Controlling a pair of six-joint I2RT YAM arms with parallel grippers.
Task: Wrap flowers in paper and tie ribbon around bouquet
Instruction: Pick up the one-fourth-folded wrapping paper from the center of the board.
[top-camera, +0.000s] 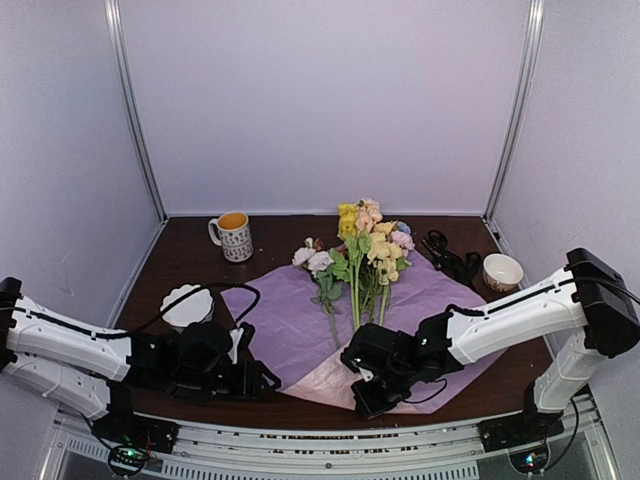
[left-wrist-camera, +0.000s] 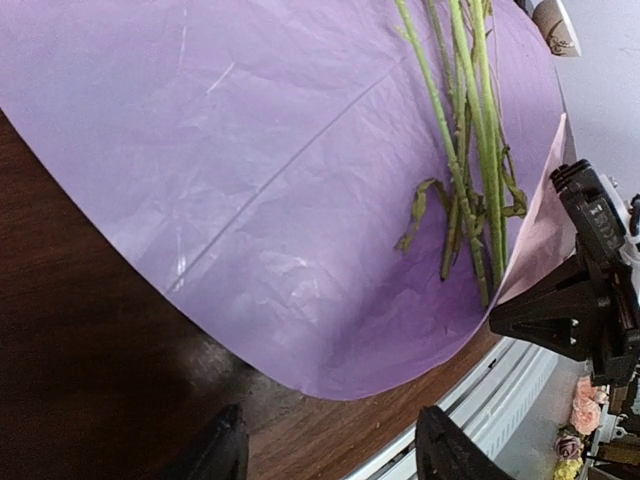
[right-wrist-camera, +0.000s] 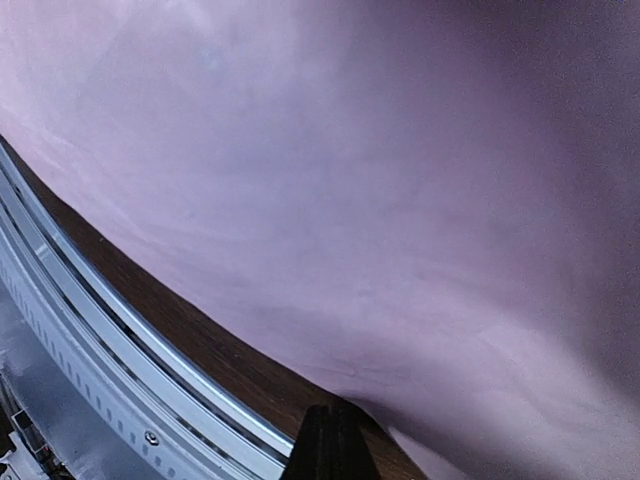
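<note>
- Purple paper (top-camera: 290, 330) lies spread on the brown surface (top-camera: 190, 265), with one corner pointing left.
- On the paper lie the flowers (top-camera: 365, 255). Their blooms reach past its far edge, and the green stems (left-wrist-camera: 470, 150) run toward its near edge.
- At the paper's near edge, a paler flap stands up against the right claw (top-camera: 368, 398). That claw is clenched; whether it pinches the sheet cannot be told.
- Just off the paper's left corner, the left claw (left-wrist-camera: 333, 430) is released, its fingers spread with nothing between them.
- Beyond the paper's far left side stands a patterned mug (top-camera: 233, 236).
- Left of the paper sits a white disc (top-camera: 183, 305), and right of it a small bowl (top-camera: 502, 271).
</note>
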